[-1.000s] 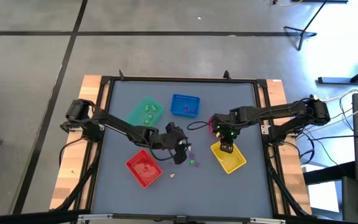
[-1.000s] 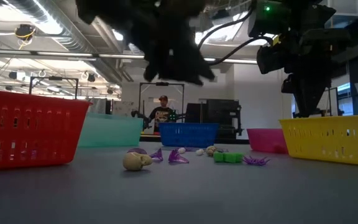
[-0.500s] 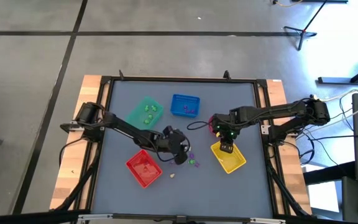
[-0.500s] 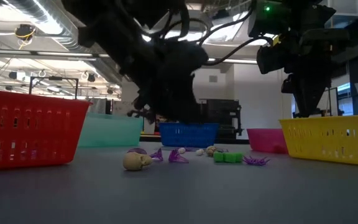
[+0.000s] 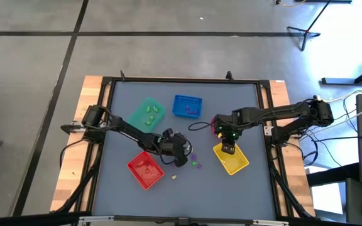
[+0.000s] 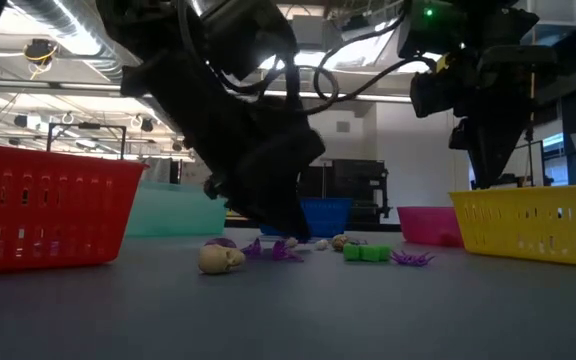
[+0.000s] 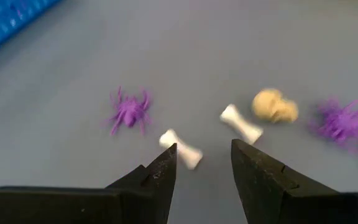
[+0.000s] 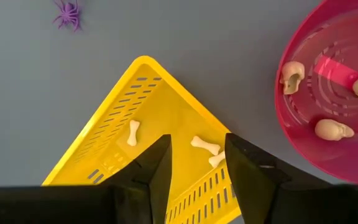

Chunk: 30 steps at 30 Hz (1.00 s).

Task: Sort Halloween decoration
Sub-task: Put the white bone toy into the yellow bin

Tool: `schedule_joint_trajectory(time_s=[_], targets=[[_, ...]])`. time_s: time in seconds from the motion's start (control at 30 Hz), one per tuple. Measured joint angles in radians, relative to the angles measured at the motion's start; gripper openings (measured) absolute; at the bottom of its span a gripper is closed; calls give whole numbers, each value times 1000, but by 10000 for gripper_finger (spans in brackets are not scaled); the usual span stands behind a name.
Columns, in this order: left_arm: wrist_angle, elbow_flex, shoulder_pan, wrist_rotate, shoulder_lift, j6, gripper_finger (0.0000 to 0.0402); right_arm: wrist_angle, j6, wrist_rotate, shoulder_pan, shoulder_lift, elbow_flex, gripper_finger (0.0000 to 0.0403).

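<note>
left gripper [image 7: 202, 163] open over white bone [image 7: 181, 149] | right gripper [image 8: 196, 158] open over yellow tray [image 8: 110, 140] | risk: second bone [image 7: 240, 123] at 1 o'clock gets nudged or caught too

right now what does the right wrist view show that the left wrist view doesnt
Only the right wrist view: the yellow tray holding white bones, the pink bowl with three skulls, and the open right gripper above the tray.
Only the left wrist view: two loose bones, one tan skull, a blue tray's corner, and the open left gripper.
Both: purple spiders on the grey table.
</note>
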<state>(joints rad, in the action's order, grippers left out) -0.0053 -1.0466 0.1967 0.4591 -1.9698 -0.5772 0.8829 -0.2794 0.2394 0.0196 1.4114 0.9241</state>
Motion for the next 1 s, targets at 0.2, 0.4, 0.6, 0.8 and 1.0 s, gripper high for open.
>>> schedule_joint_trajectory(time_s=[0.2,0.4,0.6,0.8,1.0], targets=[[-28,0,0,10,-1,0,136,0,0,0,0,0,0,147],[-31,0,0,18,0,-1,136,-1,0,0,0,0,0,147],[-31,0,-2,23,-3,-83,136,-1,0,1,0,0,0,147],[-21,-2,-1,14,-28,-146,136,-2,0,4,0,0,0,147],[-15,-3,-1,20,-33,-154,136,-2,0,0,0,0,0,147]])
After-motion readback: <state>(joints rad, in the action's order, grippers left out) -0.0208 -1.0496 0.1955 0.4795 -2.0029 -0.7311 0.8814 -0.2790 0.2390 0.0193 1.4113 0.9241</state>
